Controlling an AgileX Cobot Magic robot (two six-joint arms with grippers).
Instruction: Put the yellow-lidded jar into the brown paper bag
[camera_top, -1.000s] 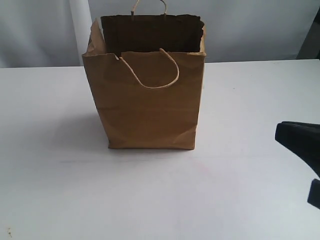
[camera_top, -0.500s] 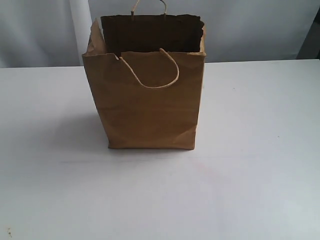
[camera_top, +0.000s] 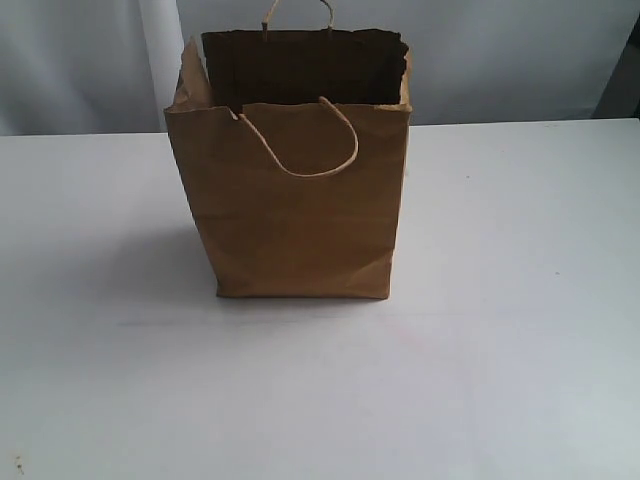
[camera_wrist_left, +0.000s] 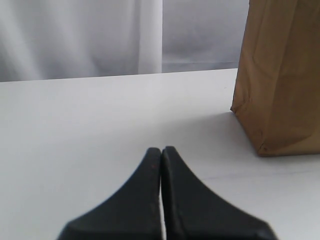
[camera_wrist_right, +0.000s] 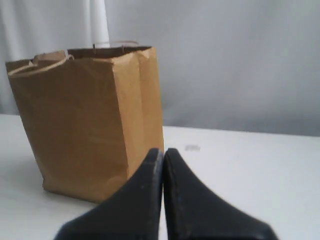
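The brown paper bag stands upright at the middle of the white table, its mouth open and dark inside. The yellow-lidded jar shows in no view. Neither gripper appears in the exterior view. In the left wrist view my left gripper is shut with nothing between its black fingers, low over the table, apart from the bag's corner. In the right wrist view my right gripper is shut and empty too, with the bag a short way ahead of it.
A white table carries the bag. A pale curtain hangs behind the table's far edge. A small dark speck lies near the table's front left corner.
One second ago a black gripper showed at the right edge of the exterior view. It withdrew out of that view half a second ago. The bag has not moved.
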